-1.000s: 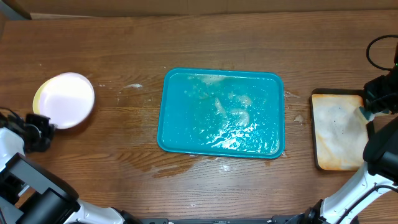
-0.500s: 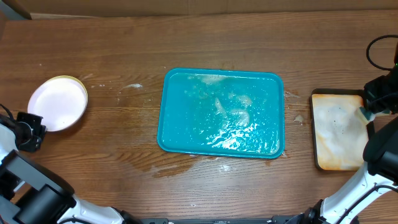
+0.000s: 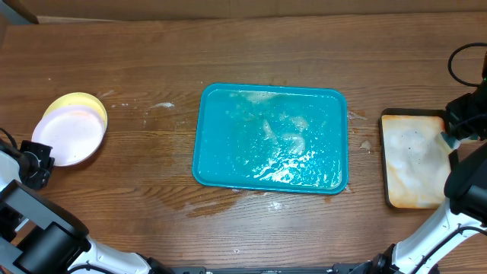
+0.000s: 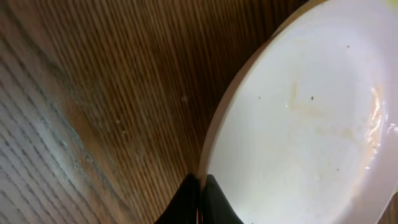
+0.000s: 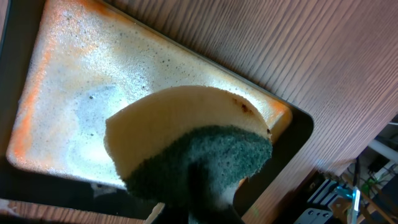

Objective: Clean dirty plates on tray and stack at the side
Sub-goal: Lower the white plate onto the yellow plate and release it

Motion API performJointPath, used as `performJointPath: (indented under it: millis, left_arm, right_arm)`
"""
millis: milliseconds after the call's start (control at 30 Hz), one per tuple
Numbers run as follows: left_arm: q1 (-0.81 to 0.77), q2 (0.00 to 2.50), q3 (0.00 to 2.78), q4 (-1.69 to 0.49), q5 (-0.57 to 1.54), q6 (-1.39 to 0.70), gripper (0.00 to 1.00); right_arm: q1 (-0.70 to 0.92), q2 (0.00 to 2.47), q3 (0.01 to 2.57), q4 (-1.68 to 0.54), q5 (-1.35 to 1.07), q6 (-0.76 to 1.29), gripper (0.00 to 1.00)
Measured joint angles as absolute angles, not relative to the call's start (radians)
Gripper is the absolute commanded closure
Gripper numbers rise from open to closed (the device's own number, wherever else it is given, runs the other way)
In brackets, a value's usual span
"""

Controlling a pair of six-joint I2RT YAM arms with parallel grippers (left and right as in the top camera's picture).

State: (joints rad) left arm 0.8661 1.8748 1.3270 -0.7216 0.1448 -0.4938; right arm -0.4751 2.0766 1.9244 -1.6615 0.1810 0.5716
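Observation:
A white plate [image 3: 70, 135] with faint brown smears is held up over a pale yellow-green plate [image 3: 76, 100] at the far left of the table. I cannot make out a third plate. My left gripper [image 3: 38, 162] is shut on the white plate's near rim. The left wrist view shows the jaws [image 4: 200, 190] pinching the rim of that plate [image 4: 298, 124]. The teal tray [image 3: 204, 152] sits mid-table, wet and foamy, with no plate on it. My right gripper [image 3: 447, 137] is shut on a yellow and green sponge [image 5: 180, 124] over the small tray; its jaws [image 5: 205, 199] are mostly hidden by the sponge.
A small dark-rimmed tray [image 3: 389, 190] with foamy whitish-orange inside stands at the far right and also shows in the right wrist view [image 5: 62, 81]. Water spots lie on the wood in front of the teal tray [image 3: 228, 199]. A black cable [image 3: 456, 61] hangs at the right edge.
My left gripper has drawn the white plate a little left and toward the front edge, uncovering the far rim of the yellow-green plate. The right arm has not moved.

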Motion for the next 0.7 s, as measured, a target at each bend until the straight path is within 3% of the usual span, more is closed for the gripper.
performJointPath:
  millis: [100,133,167,267,300,700]
  left_arm:
    - [0.866,1.875,1.327,-0.711,0.134,-0.488,0.68]
    - [0.866,1.875,1.327,-0.709,0.133,-0.490,0.68]
    - [0.866,1.875,1.327,-0.708,0.130,-0.495,0.62]
    - [0.866,1.875,1.327,-0.701,0.123,-0.489,0.07]
    - [0.866,1.875,1.327,-0.698,0.122,-0.489,0.00]
    - [0.833,1.875,1.346,-0.709,0.163,-0.467,0.00]
  right_arm:
    - [-0.475,2.077,1.924,-1.661,0.183,0.571,0.96]
    - [-0.475,2.077,1.924,-1.662,0.183,0.572,0.96]
    - [-0.475,2.077,1.924,-1.662,0.183,0.572,0.96]
    - [-0.475,2.077,1.924,-1.664,0.183,0.572,0.96]
    - [-0.475,2.077,1.924,-1.665,0.184,0.571,0.96]
    - [-0.475,2.077,1.924,-1.665,0.183,0.572,0.96]
